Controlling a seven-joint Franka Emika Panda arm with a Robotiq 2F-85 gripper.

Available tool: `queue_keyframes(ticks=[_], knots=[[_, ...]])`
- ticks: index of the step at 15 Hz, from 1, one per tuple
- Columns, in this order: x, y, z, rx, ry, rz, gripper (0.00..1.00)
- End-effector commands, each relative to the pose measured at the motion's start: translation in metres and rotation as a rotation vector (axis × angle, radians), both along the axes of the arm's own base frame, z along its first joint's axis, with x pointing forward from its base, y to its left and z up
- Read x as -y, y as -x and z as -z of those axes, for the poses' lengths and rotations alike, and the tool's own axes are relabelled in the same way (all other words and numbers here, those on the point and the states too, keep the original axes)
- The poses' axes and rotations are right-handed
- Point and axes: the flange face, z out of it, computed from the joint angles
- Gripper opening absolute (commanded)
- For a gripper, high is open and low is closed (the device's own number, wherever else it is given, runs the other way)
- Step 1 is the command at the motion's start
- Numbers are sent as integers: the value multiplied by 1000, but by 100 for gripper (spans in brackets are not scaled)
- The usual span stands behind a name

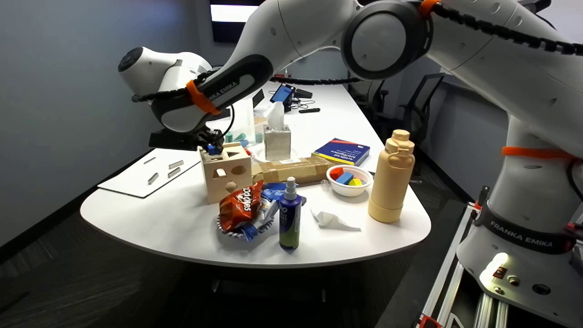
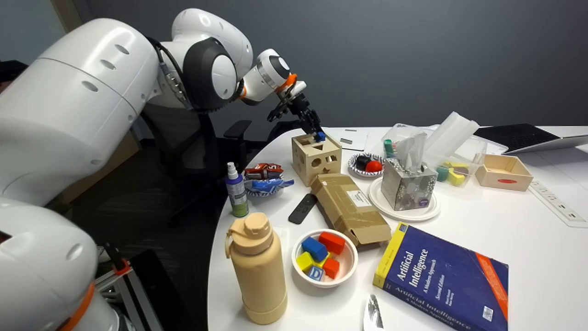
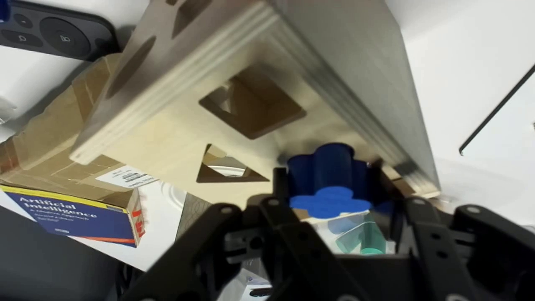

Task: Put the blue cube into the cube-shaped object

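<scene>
The pale wooden cube-shaped box [image 1: 215,190] with dark cut-out holes stands on the table; it also shows in an exterior view [image 2: 304,174] and the wrist view [image 3: 171,125]. My gripper [image 3: 328,179] is opening around a blue block [image 3: 334,167] with a clover-shaped end. The block is at a corner of the box's top face, beside the square and triangular holes. It shows small in both exterior views [image 1: 212,149] [image 2: 320,136]. The hole under it is mostly hidden, and I cannot tell whether its lower end is inside. Another blue block [image 2: 314,248] lies in the white bowl.
Close to the box are a snack bowl [image 1: 241,207], a spray bottle [image 1: 290,218] and a cardboard package [image 2: 349,207]. A plate with red and black items [image 2: 366,164], a tissue box [image 2: 409,184], the white bowl [image 2: 298,271], a tan bottle [image 2: 258,276] and a book [image 2: 445,276] stand farther off.
</scene>
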Motion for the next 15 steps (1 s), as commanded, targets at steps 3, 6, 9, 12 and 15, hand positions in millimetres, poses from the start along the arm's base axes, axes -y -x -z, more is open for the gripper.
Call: queue_keyframes(ticks=[3,6,9,12,15], knots=[[0,-4,2,-8,-24,49,95],[1,-4,-5,4,-27,59,100],[2,-4,-17,24,-33,66,100],[0,-6,-31,48,-45,63,100],[0,-5,-50,61,-43,61,100]])
